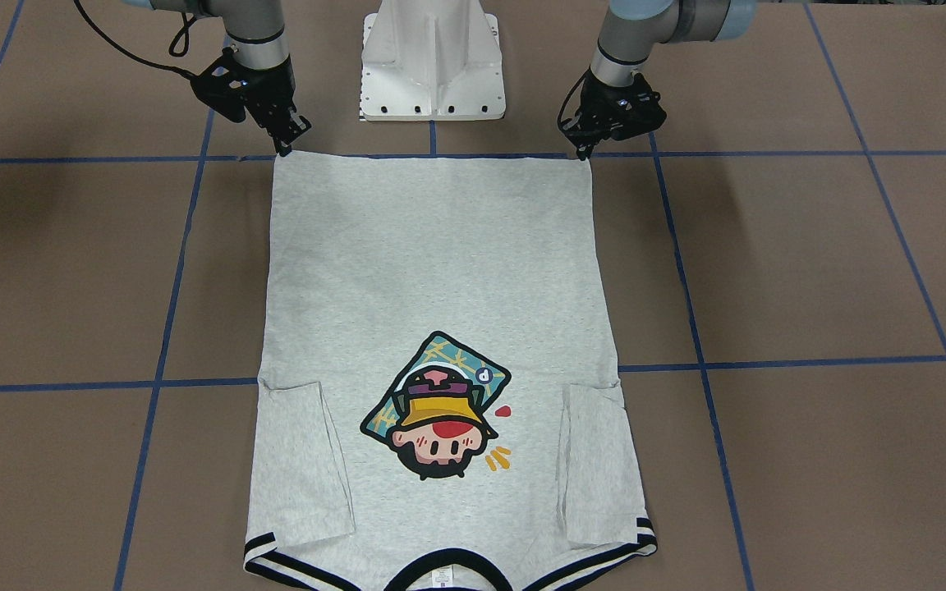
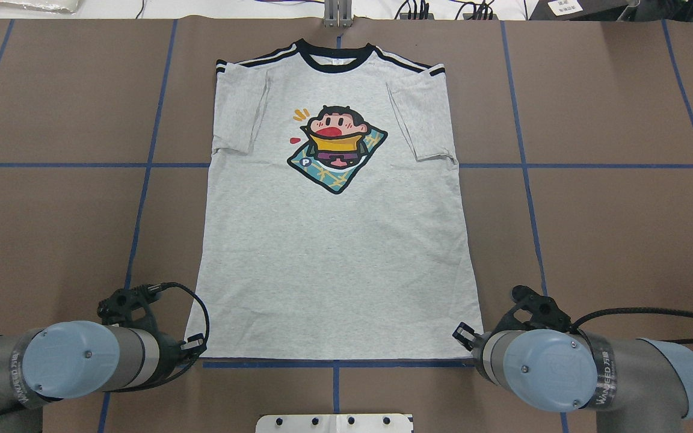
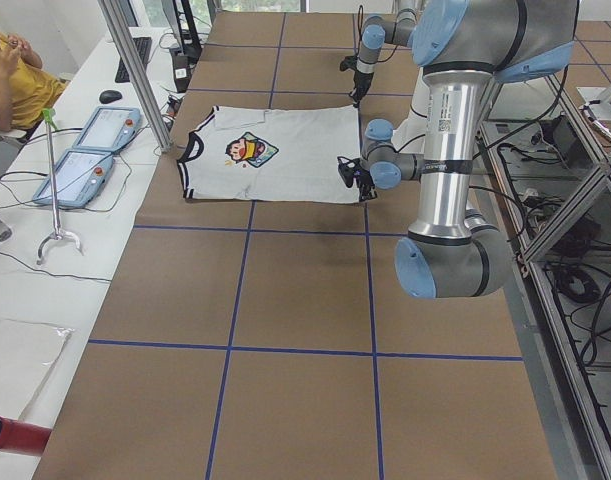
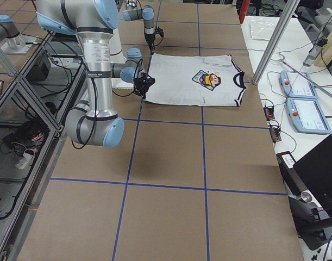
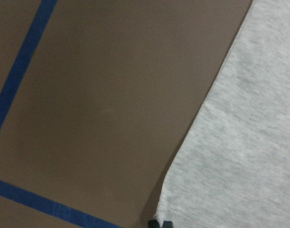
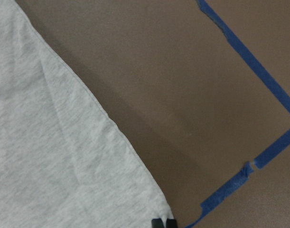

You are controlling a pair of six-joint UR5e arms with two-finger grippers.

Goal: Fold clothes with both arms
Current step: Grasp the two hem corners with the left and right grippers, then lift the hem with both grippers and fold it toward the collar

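The light grey T-shirt [image 2: 334,228] lies flat and face up on the brown table, collar away from the robot, both sleeves folded inward. It also shows in the front-facing view [image 1: 432,279]. My left gripper [image 1: 585,153] sits at the hem's corner on my left, also seen from overhead [image 2: 195,347]. In the left wrist view its fingertips [image 5: 161,223] are closed together on that corner. My right gripper [image 1: 283,148] sits at the other hem corner, also seen from overhead [image 2: 464,338]. Its fingertips [image 6: 163,223] are pinched on the corner of the cloth [image 6: 50,142].
The white pedestal base [image 1: 433,66] stands between the arms just behind the hem. Blue tape lines [image 2: 142,165] cross the table. Two teach pendants [image 3: 90,150] and a seated person [image 3: 10,75] are beyond the table's far side. A metal post [image 4: 274,49] stands near the collar.
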